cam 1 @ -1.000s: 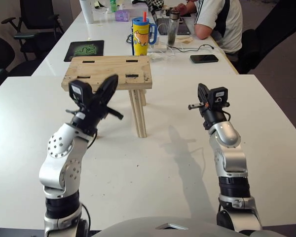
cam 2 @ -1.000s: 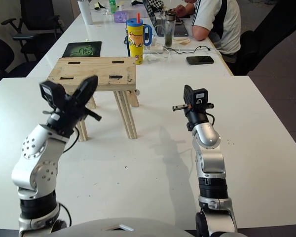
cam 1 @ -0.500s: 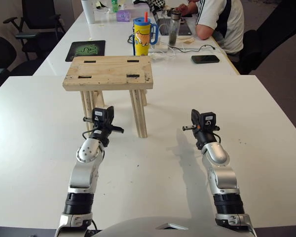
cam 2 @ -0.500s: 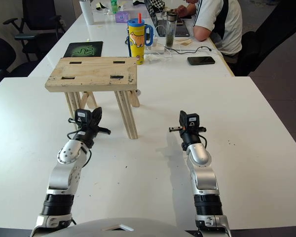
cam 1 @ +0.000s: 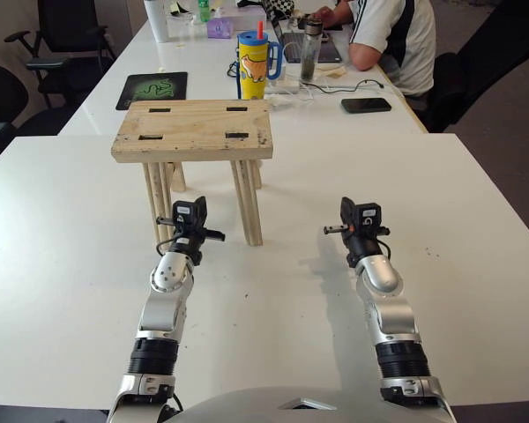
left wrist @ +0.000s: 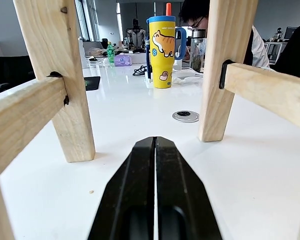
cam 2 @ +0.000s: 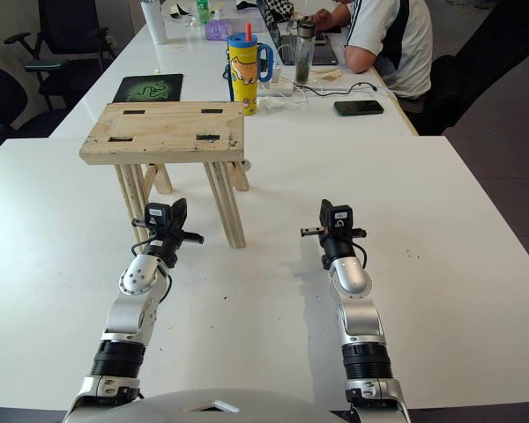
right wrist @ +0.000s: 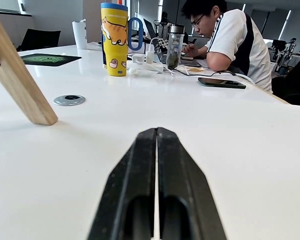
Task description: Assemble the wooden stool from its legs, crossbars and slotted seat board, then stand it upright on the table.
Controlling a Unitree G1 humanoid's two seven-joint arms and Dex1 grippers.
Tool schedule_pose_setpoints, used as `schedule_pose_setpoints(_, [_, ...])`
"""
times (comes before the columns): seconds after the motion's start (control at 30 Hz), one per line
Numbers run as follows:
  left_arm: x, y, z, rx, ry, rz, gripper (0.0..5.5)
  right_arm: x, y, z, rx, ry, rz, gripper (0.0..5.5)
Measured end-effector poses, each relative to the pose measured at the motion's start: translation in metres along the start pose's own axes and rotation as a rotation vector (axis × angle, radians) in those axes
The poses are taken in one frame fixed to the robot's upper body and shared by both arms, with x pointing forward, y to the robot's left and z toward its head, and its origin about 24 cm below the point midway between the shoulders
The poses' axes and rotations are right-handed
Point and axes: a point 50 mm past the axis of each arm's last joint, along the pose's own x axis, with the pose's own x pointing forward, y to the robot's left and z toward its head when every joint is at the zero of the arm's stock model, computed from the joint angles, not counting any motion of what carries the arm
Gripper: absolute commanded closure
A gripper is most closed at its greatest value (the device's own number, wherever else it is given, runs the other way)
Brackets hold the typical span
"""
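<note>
Here the wooden stool (cam 1: 213, 145) stands upright on the white table (cam 1: 62, 220), assembled, with the slotted seat board (cam 1: 192, 128) on top and the legs (cam 1: 250, 201) planted on the tabletop. Crossbars (left wrist: 270, 90) join the legs below the seat. The left gripper (left wrist: 155, 141) sits low just in front of the stool, between its two front legs and pointing under the seat; its fingers are pressed together with nothing held. The right gripper (right wrist: 156, 131) rests low off the stool's right side, well apart from it, fingers likewise closed on nothing. Behind the stool stands a yellow mug (cam 1: 255, 64). A dark mouse pad (cam 1: 151, 89) lies behind its left corner and a phone (cam 1: 365, 105) behind its right.
</note>
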Motion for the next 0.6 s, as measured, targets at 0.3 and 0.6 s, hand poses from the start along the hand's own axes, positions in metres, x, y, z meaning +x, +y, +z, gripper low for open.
schedule_pose_setpoints(0.3, [0.0005, 0.0032, 0.0042, -0.045, -0.006, 0.013, 5.48, 0.0008, -0.0009, 0.001, -0.006, -0.009, -0.004, 5.5])
schedule_pose_setpoints(0.6, [0.0004, 0.0073, 0.0044, -0.073, 0.008, 0.016, 5.48, 0.0056, -0.0004, 0.003, -0.008, -0.018, -0.005, 5.5])
